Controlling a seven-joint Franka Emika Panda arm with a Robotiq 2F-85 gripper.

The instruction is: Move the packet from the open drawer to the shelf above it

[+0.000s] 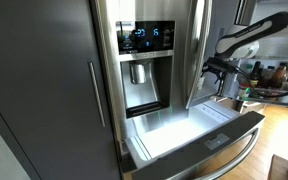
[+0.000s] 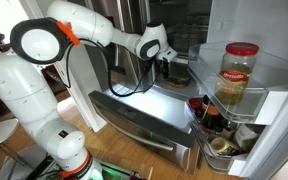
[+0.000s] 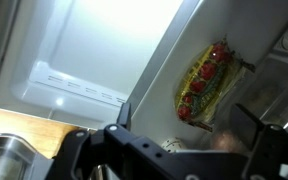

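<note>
The packet (image 3: 206, 80), green and yellow with red print, shows in the wrist view and the second exterior view. It lies flat on a grey surface just right of the drawer's white interior (image 3: 94, 50). My gripper (image 3: 184, 125) is open, its two dark fingers wide apart, and the packet lies clear beyond the tips. In both exterior views the gripper (image 1: 216, 70) (image 2: 169, 66) is inside the fridge compartment, above the pulled-out steel drawer (image 1: 199, 150) (image 2: 144, 122). The packet is hidden in the first exterior view.
The fridge door stands open, and its door shelves hold a big jar (image 2: 239, 75) and small bottles (image 2: 206, 115). A dispenser panel (image 1: 144, 40) is on the closed door. A tall dark cabinet (image 1: 34, 90) stands beside the fridge. A small white round thing (image 3: 170, 146) sits by the fingers.
</note>
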